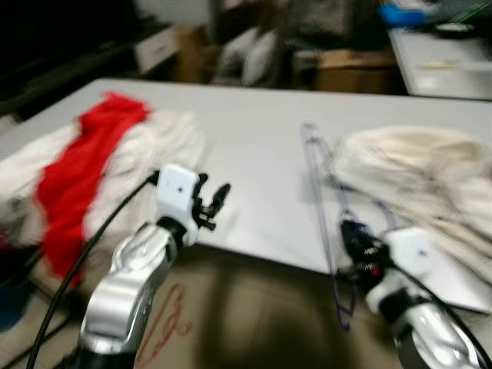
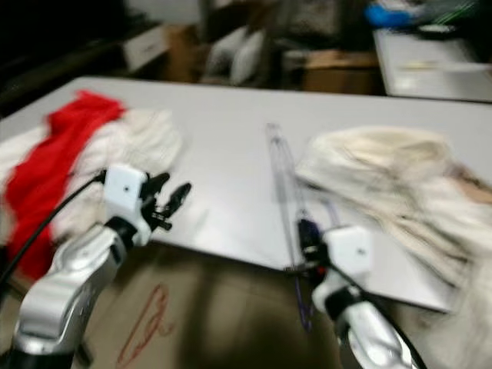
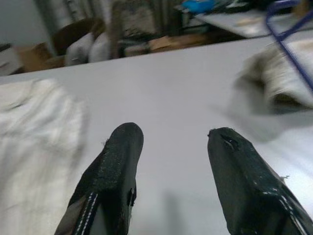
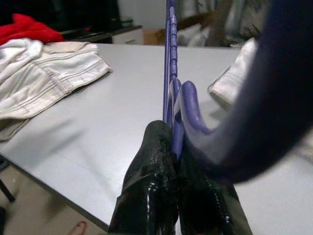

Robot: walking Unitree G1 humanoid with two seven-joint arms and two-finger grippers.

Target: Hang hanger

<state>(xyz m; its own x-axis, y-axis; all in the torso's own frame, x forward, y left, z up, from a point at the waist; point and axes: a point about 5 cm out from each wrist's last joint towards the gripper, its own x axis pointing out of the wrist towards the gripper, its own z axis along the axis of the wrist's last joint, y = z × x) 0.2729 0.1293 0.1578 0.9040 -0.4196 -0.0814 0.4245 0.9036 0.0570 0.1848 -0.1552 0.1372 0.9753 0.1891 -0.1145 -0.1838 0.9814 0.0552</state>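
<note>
Your right claw (image 4: pixel 176 161) pinches purple hanger (image 1: pixel 319 200) at near desk (image 1: pixel 254 138) edge, hanger lying flat. Left claw (image 3: pixel 171 166) spread, idle over desk. Grasp done; lifting, carrying, hanging left.

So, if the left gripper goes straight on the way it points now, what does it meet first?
Probably nothing soon. The open left gripper points over bare grey table; the white cloth lies to one side, the cream garment to the other. Beyond the far edge, depth is unclear.
</note>
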